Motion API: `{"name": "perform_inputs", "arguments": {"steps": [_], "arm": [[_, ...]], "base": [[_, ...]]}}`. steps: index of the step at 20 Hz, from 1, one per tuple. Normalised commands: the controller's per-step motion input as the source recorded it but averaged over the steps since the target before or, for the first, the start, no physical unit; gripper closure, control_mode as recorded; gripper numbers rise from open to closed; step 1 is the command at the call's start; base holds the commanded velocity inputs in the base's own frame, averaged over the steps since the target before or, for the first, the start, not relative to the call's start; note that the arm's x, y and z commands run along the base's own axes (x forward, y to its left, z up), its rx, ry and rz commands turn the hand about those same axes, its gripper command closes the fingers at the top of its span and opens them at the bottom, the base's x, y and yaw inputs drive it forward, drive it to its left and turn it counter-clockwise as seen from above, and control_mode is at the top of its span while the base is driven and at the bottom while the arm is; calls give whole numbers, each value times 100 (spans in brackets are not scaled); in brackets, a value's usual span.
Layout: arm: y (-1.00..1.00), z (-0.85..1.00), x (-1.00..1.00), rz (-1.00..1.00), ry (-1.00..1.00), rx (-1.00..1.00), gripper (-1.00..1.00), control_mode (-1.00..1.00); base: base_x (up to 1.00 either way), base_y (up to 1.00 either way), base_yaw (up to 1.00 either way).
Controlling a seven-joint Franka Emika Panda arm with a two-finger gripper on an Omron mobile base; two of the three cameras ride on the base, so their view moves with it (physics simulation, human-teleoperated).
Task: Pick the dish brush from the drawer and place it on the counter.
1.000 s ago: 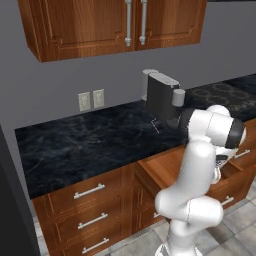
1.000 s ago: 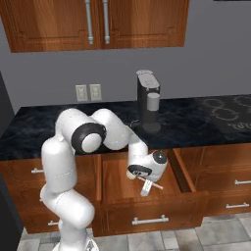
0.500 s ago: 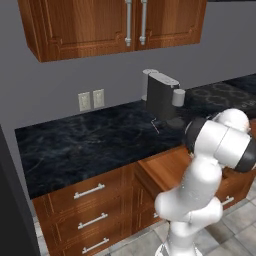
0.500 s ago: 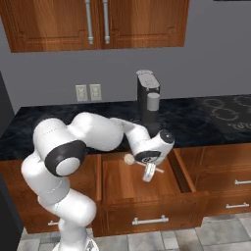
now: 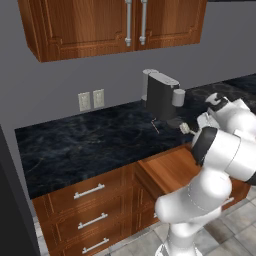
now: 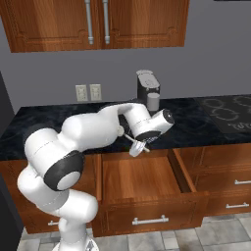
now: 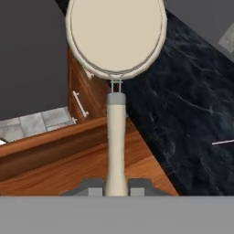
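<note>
Claw [image 7: 116, 186] pinches the brush [image 7: 116, 55] by its handle. Since a second ago it has risen out of the drawer [image 6: 135, 179], now mid-frame beside the table [image 6: 196, 125] edge. Only placing remains.

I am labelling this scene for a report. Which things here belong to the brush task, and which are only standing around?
For the job:
- dish brush, held in the tool
- open drawer
- counter

Just around:
- coffee machine
- wall outlets
- upper cabinets
- stovetop
</note>
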Motion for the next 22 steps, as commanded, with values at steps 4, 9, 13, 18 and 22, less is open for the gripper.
{"name": "perform_inputs", "arguments": {"steps": [4, 9, 13, 18, 22], "arm": [[100, 69, 53, 0, 5, 7, 100, -100], [100, 50, 0, 2, 14, -10, 100, -100], [100, 30, 16, -5, 21, -4, 100, -100], [100, -18, 63, -10, 31, -6, 100, -100], [98, -20, 31, -10, 22, -12, 100, -100]], "base": [[0, 0, 0], [0, 0, 0], [0, 0, 0], [0, 0, 0], [0, 0, 0]]}}
